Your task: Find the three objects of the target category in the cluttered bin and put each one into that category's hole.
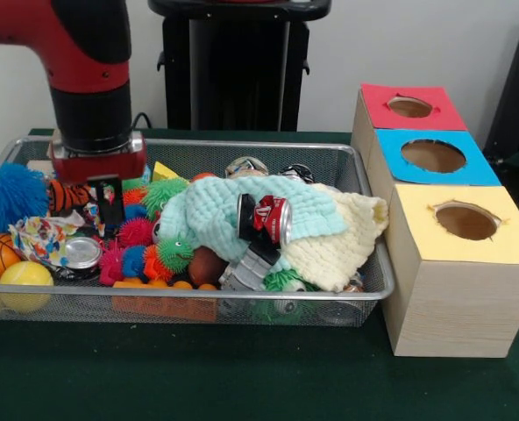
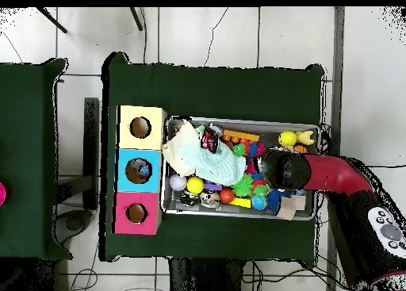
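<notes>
A robot hand (image 1: 109, 203) hangs low over the left end of a wire-mesh bin (image 1: 365, 189) heaped with toys, cloths and drink cans, its dark fingers down among the clutter; whether they are parted or closed on anything cannot be told from either view. To the right of the bin, on the green-covered desk (image 1: 242, 377), stands a row of three sorting boxes: a yellow-topped box (image 1: 457, 263), a blue-topped box (image 1: 435, 158) and a red-topped box (image 1: 408, 107), each with a round hole. Nothing shows which category is wanted. In the overhead view the blue hole seems to hold something dark, but what it is cannot be made out, so sorting looks barely begun at best. Candidates remain in plain sight: a red drink can (image 1: 266, 217) lying on a pale green cloth (image 1: 216, 219) at the bin's middle, a silver can end (image 1: 81, 253) near the left front, spiky rubber balls beside it, and a yellow ball (image 1: 24, 282) in the left front corner.
</notes>
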### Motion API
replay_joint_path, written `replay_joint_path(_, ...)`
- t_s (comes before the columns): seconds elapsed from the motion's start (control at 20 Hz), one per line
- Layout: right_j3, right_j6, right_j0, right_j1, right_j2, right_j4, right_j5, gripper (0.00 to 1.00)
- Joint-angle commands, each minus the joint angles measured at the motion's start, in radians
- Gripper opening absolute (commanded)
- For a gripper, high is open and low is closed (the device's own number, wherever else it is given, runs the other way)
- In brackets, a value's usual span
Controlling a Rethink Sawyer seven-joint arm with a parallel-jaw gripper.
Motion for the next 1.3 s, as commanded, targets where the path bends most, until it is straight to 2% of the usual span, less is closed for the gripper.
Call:
replay_joint_path(0.05, 0.164, 0.241, 0.024, -0.069, -0.085, 0.046, -0.047, 0.0)
replay_joint_path(0.2, 0.207, 0.245, 0.03, -0.107, -0.116, 0.06, -0.049, 0.0)
replay_joint_path(0.65, 0.191, 0.213, 0.044, -0.085, -0.169, 0.081, -0.068, 0.0)
replay_joint_path(0.9, 0.233, 0.212, 0.041, -0.085, -0.215, 0.056, -0.119, 0.0)
replay_joint_path(1.0, 0.234, 0.221, 0.048, -0.061, -0.226, 0.049, -0.157, 0.0)
replay_joint_path(1.3, 0.168, 0.216, 0.08, 0.046, -0.244, 0.056, -0.228, 0.0)
